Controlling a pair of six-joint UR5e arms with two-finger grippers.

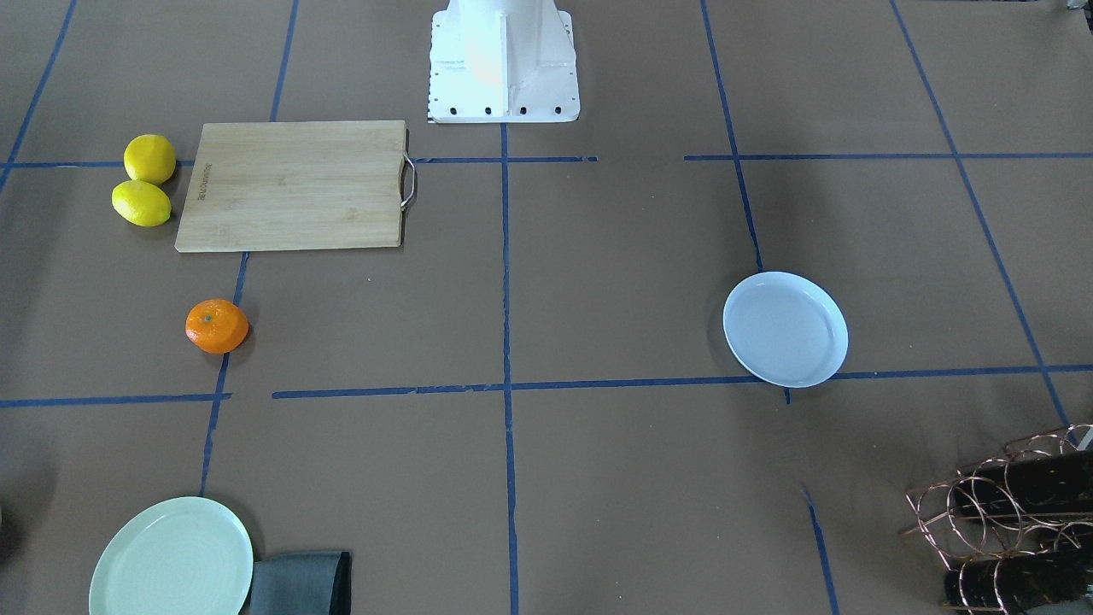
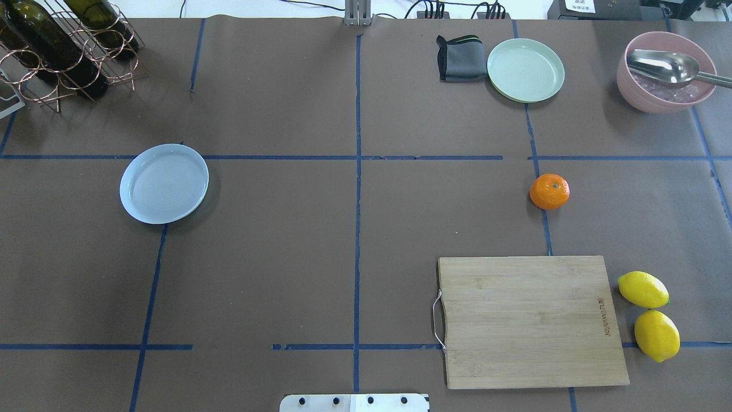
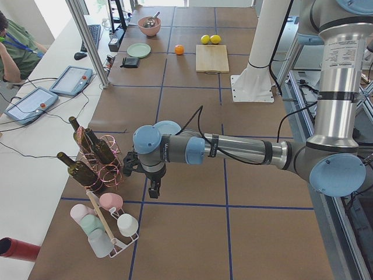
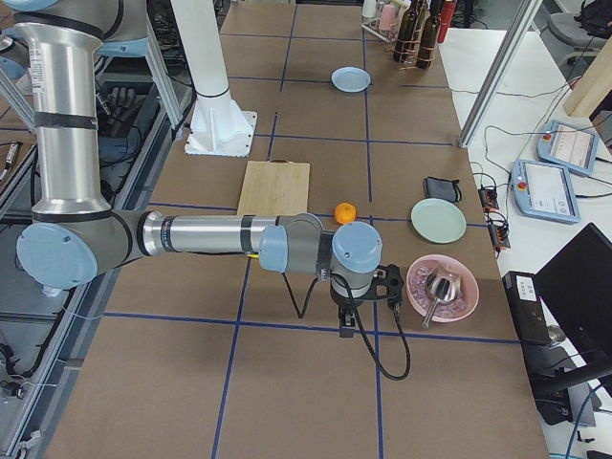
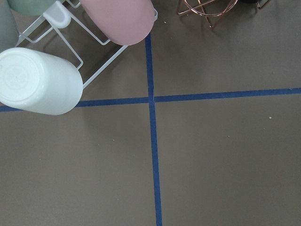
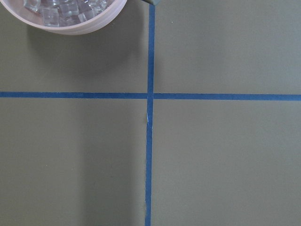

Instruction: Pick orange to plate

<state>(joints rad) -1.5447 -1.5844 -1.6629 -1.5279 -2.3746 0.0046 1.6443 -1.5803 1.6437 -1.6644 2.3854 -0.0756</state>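
The orange [image 2: 549, 191] lies on the brown table on the robot's right half, just beyond the cutting board; it also shows as the orange [image 1: 217, 326]. The pale bluish-white plate [image 2: 164, 183] sits empty on the left half, seen again as the plate [image 1: 786, 329]. No gripper appears in the overhead, front or wrist views. My left gripper [image 3: 152, 191] hangs near the wine rack, far from the orange, and it is open. My right gripper [image 4: 346, 323] hovers beside the pink bowl, farther from me than the orange [image 4: 345, 212]; it is open too.
A wooden cutting board [image 2: 532, 320] lies near the base with two lemons [image 2: 649, 315] at its right. A mint-green plate [image 2: 525, 70], grey cloth [image 2: 461, 58] and pink bowl [image 2: 666, 73] with spoon stand at the far right. A wine rack [image 2: 63, 46] fills the far left corner.
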